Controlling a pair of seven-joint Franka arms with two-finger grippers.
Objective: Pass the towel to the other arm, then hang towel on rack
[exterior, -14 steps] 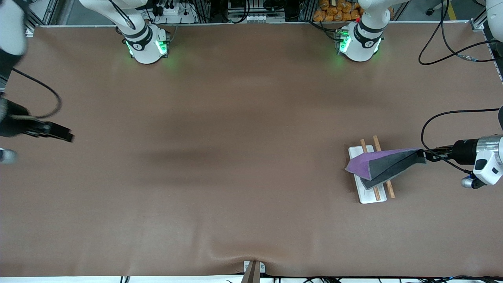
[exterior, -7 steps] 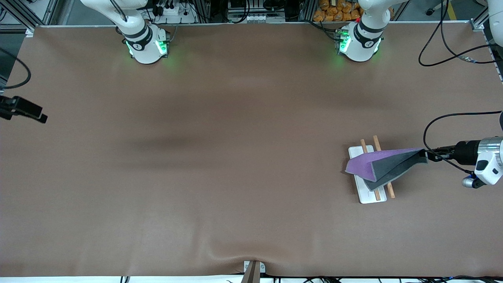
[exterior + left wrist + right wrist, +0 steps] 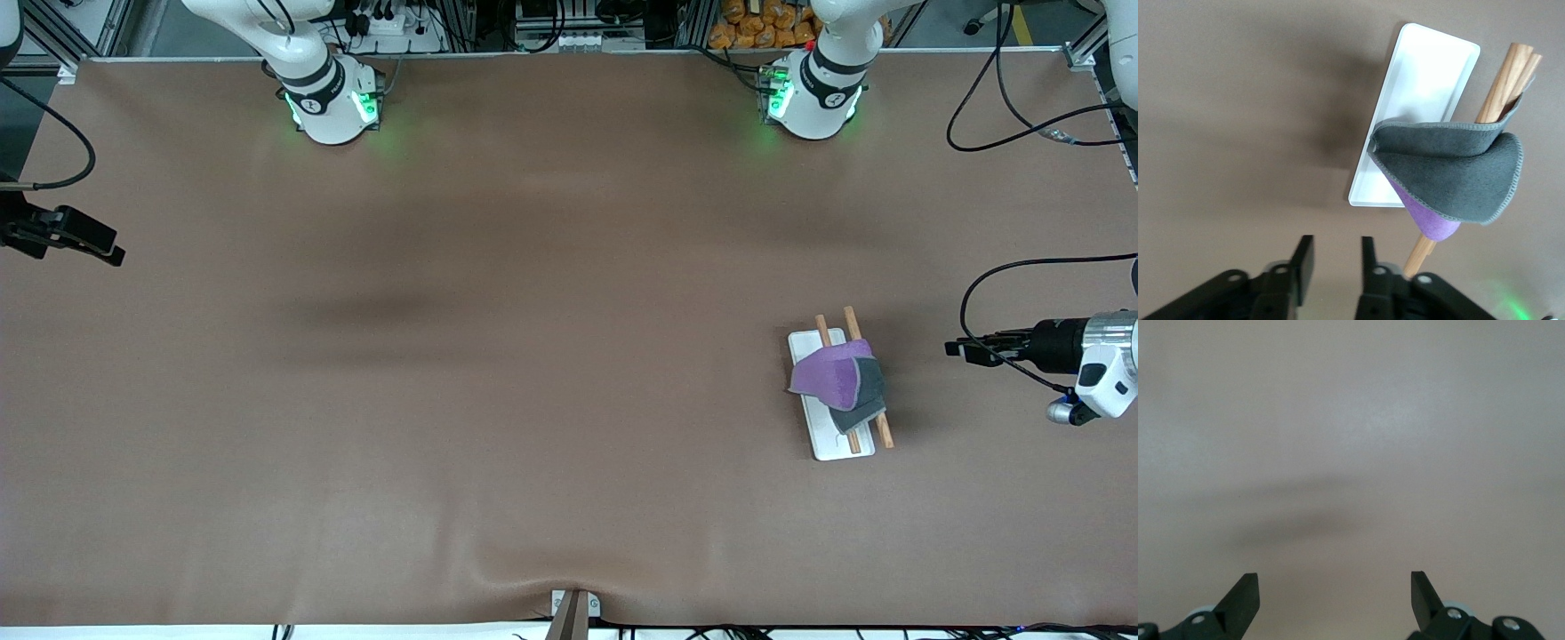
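- Front view: small floppy cloth towel (image 3: 840,378), purple and dark grey, draped over the two thin brown wooden rods of the white tray-like rack (image 3: 827,427), toward the left arm's end of the table. Left gripper (image 3: 960,348) just beside it, apart, holding nothing. Right gripper (image 3: 93,244) waiting over the table's right-arm edge.
- Left wrist view: fingers (image 3: 1303,257) narrowly parted, empty; grey side of towel outward.
- Right wrist view: fingers (image 3: 1245,593) spread wide over bare brown table (image 3: 1351,453).
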